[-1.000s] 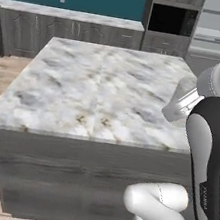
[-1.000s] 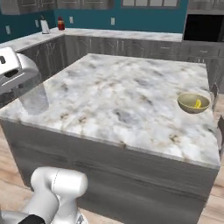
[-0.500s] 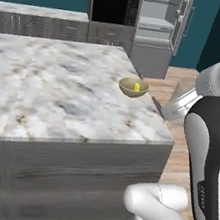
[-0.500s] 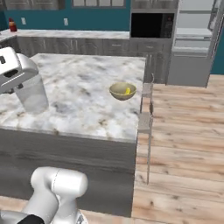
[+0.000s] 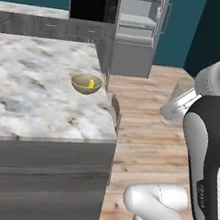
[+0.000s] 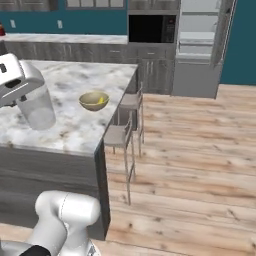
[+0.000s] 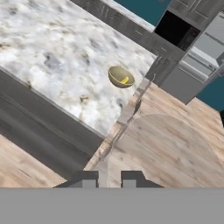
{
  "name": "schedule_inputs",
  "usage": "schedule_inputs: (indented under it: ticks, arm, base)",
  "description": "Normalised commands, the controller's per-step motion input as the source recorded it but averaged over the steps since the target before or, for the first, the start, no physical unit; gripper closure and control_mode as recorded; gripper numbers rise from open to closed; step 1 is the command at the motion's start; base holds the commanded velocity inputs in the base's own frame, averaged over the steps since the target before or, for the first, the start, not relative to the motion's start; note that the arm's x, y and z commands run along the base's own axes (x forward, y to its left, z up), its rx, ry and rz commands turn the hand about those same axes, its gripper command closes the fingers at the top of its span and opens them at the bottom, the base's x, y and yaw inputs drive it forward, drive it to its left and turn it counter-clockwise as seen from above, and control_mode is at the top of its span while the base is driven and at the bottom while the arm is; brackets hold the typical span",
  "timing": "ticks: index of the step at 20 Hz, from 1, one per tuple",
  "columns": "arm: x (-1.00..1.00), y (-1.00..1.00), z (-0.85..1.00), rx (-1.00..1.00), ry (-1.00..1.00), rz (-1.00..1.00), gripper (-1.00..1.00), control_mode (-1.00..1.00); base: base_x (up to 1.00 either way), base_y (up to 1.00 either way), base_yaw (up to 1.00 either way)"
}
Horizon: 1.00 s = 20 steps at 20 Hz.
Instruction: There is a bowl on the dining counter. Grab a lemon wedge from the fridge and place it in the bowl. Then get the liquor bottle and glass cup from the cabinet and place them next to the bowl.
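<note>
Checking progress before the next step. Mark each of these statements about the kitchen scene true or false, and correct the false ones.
1. The bowl sits on the marble counter near its corner. True.
2. The bowl is empty. False: a lemon wedge lies inside it.
3. The end effector holds a clear glass cup. True.
4. The glass cup already stands beside the bowl. False: it is held up in the grip, apart from the bowl.
5. A liquor bottle stands next to the bowl. False: nothing stands beside the bowl.
6. Stools stand along the counter's side. True.
</note>
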Motion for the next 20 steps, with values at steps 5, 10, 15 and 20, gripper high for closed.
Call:
schedule_inputs:
  ticks: [5, 10, 15, 20]
  arm:
    - [0.00, 0.00, 0.00, 0.00, 0.00, 0.00, 1.00, 1.00]
    - [0.00, 0.00, 0.00, 0.00, 0.00, 0.00, 1.00, 1.00]
    - [0.00, 0.00, 0.00, 0.00, 0.00, 0.00, 1.00, 1.00]
    - [0.00, 0.00, 0.00, 0.00, 0.00, 0.00, 1.00, 1.00]
  base:
    - [0.12, -0.94, 0.36]
    - [0.25, -0.65, 0.50]
    - [0.37, -0.49, 0.56]
    - [0.44, -0.41, 0.60]
